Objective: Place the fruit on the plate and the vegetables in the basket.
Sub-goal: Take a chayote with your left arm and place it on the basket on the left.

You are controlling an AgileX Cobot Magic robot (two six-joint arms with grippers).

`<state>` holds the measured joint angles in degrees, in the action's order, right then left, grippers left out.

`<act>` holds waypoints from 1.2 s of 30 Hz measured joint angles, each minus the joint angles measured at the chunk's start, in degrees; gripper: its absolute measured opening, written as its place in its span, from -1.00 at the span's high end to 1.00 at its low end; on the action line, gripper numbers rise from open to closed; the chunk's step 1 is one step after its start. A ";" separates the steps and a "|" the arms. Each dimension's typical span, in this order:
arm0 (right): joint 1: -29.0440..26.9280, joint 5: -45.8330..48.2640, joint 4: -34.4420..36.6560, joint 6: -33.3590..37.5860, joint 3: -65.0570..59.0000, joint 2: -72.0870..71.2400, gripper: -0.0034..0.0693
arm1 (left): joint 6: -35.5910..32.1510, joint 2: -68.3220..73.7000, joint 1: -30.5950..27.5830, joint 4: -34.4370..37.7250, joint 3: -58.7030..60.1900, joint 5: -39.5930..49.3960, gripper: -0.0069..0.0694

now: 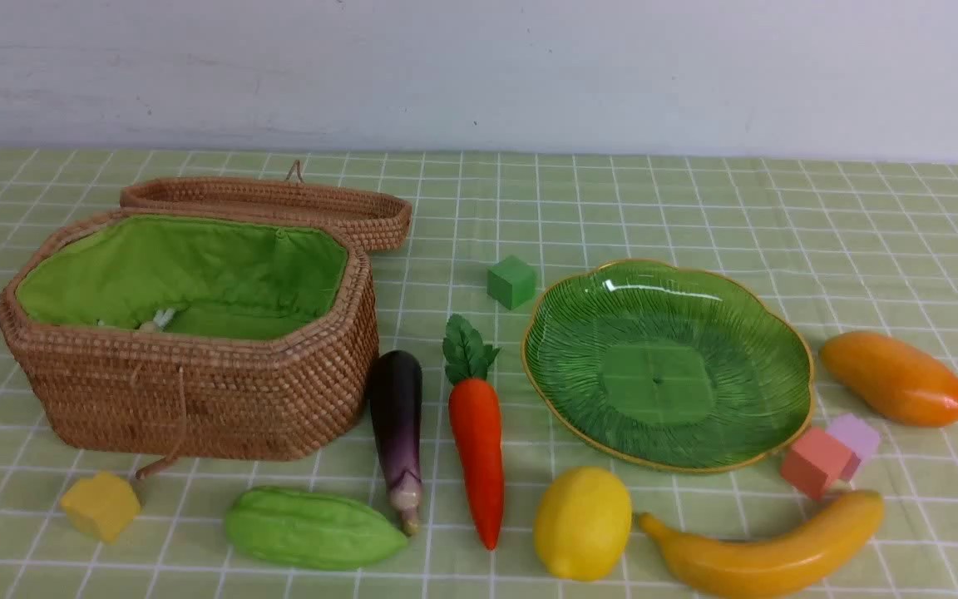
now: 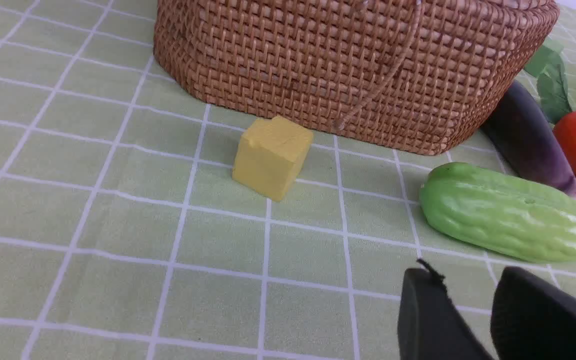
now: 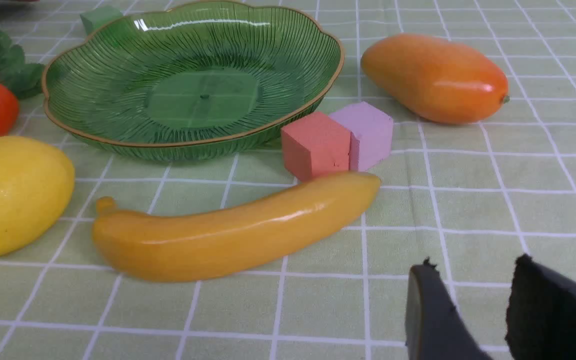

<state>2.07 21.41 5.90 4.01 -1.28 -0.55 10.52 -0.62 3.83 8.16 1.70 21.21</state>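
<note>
Checked cloth point(image 1: 695, 208): basket point(image 1: 196, 391), plate point(image 1: 662, 383), lemon point(image 1: 583, 522), banana point(image 1: 770, 553), mango point(image 1: 895, 378), carrot point(image 1: 477, 441), eggplant point(image 1: 397, 416), gourd point(image 1: 313, 528), seemingly foam cubes point(image 1: 101, 506).

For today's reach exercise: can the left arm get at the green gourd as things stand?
Probably yes: the gourd lies in the open just ahead of the left claw, with nothing between them.

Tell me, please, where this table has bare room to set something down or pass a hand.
Bare cloth: the far strip behind the plate and mango, and the near-left corner beside the yellow cube. Crowded: the eggplant and carrot fill the gap between basket and plate, and gourd, lemon and banana line the near edge.
</note>
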 joint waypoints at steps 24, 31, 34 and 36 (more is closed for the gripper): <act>0.00 0.00 0.00 0.00 0.00 0.00 0.24 | 0.00 0.00 0.00 0.00 0.00 0.00 0.25; 0.00 0.00 0.00 -0.02 0.00 0.00 0.24 | 0.00 0.00 0.00 0.00 0.00 0.00 0.23; 0.00 0.00 0.00 -0.02 0.00 0.00 0.24 | 0.00 0.00 0.00 0.00 0.00 0.00 0.22; 0.00 0.00 0.00 -0.02 0.00 0.00 0.24 | 0.00 0.00 0.00 0.00 0.00 -0.14 0.22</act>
<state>2.07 21.41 5.90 3.99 -1.28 -0.55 10.52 -0.62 3.83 8.16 1.70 21.06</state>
